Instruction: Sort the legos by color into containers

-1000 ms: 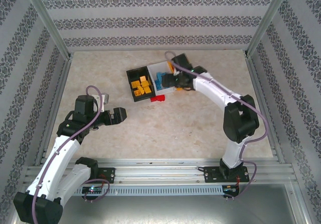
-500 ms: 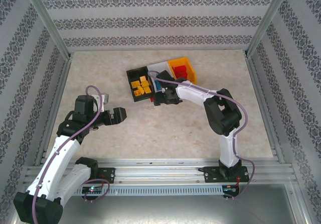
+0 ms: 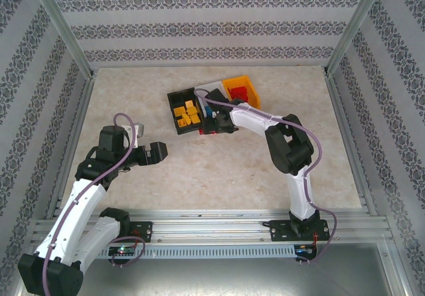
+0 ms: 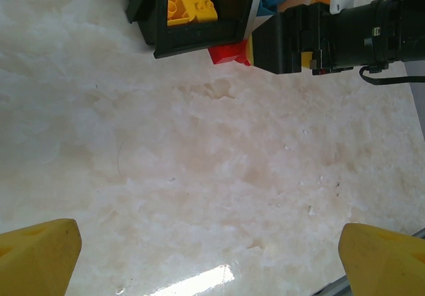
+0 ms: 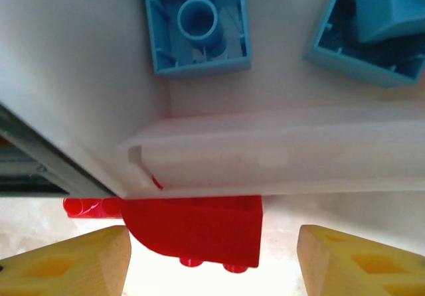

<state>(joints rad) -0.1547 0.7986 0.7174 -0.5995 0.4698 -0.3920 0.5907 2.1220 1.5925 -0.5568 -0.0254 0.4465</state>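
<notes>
On my right wrist view the white bin (image 5: 265, 156) rim hides part of the red brick (image 5: 199, 233); my right end effector (image 5: 212, 263) straddles it, spread. Left end effector (image 4: 209, 256) spread wide.

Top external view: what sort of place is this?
Probably a robot test cell: a marbled table enclosed by aluminium frame posts and patterned wall panels, with left arm and right arm bolted to a rail.

Red lego (image 5: 199, 233) pt. hidden by white bin (image 5: 265, 156) rim; blue legos (image 5: 199, 24) edge-cropped.
</notes>
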